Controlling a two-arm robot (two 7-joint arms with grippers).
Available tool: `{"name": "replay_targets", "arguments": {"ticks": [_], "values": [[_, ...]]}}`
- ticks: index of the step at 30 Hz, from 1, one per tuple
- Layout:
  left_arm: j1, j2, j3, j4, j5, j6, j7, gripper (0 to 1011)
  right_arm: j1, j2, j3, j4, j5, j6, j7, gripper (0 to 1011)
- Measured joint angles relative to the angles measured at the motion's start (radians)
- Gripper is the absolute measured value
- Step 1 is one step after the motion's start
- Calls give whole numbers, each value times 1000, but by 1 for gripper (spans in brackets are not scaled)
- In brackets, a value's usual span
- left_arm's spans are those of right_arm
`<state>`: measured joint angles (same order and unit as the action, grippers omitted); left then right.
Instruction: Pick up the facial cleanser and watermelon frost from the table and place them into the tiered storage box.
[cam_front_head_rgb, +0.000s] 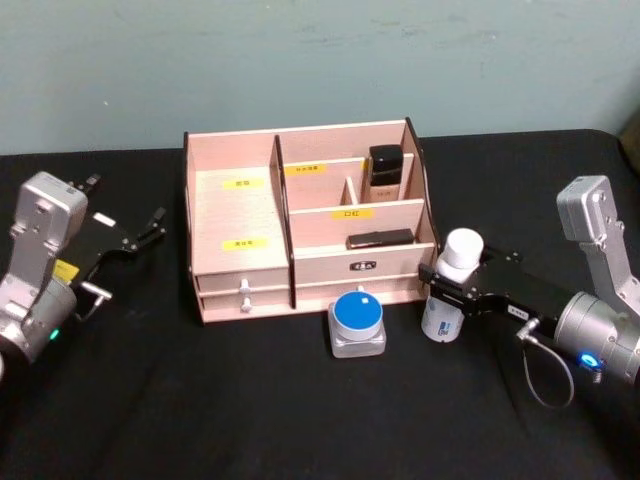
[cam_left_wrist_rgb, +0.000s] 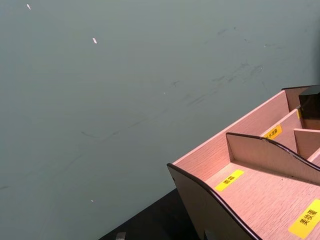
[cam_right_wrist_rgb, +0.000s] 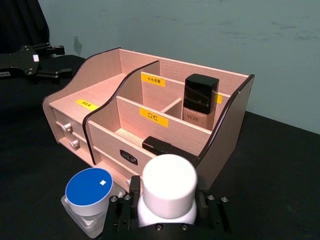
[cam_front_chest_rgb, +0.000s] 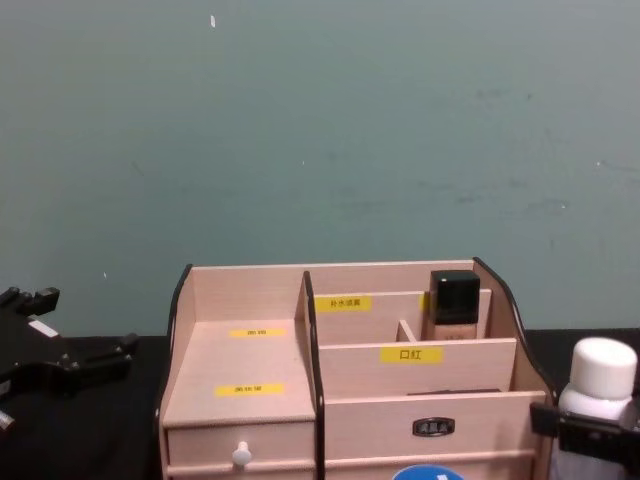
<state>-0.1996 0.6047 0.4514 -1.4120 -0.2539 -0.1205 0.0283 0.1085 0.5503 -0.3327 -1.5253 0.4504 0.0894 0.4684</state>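
Left end effector (cam_front_head_rgb: 153, 227): we see it at the left of the tabletop (cam_front_head_rgb: 250, 410), well apart from the box. Its 2 fingers are spread and it holds nothing.
Tiered storage box (cam_front_head_rgb: 236, 212): it stands mid-tabletop. The left step is bare. On the right side, a black-capped bottle (cam_front_head_rgb: 386, 172) stands in a rear compartment and a flat black item (cam_front_head_rgb: 380, 239) lies in the front one.
Blue-lidded jar (cam_front_head_rgb: 357, 316): it sits on the tabletop just in front of the box, and neither end effector touches it.
White-capped bottle (cam_front_head_rgb: 461, 250): it is upright, just beside the box's front right corner. We cannot tell which of the 2 items is the cleanser and which the frost.
Right end effector (cam_front_head_rgb: 446, 292): it is closing on the white-capped bottle's body, with 1 finger on each side.
Handling: we judge the bottle to be light, stiff plastic. It is smooth and round, so it may twist in the grip, and a hold on the body under the cap looks sound. The jar is squat and hard-walled, so we would take it by its flat sides below the lid.
Bottle against end effector: the bottle sits between the fingers with its cap standing clear above them. We cannot tell whether its base rests on the tabletop.
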Motion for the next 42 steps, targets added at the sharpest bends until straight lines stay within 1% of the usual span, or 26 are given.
{"name": "replay_targets", "arguments": {"ticks": [1,2,3,5,15,24,28,35,42], "values": [[0,0,0,0,0,0,0,1010,0,0,0,0,0,0,0,686],[0,0,0,0,0,0,0,1010,0,0,0,0,0,0,0,668],[0,0,0,0,0,0,0,1010,0,0,0,0,0,0,0,614],[0,0,0,0,0,0,0,1010,0,0,0,0,0,0,-1,593],[0,0,0,0,0,0,0,1010,-1,0,1,-1,1,1,-1,593],[0,0,0,0,0,0,0,1009,-14,2,10,-5,21,-10,4,593],[0,0,0,0,0,0,0,1010,-21,13,13,-29,23,-2,-1,593],[0,0,0,0,0,0,0,1010,-34,41,22,-99,23,35,-15,593],[0,0,0,0,0,0,0,1009,-36,63,29,-166,35,66,-17,593]]}}
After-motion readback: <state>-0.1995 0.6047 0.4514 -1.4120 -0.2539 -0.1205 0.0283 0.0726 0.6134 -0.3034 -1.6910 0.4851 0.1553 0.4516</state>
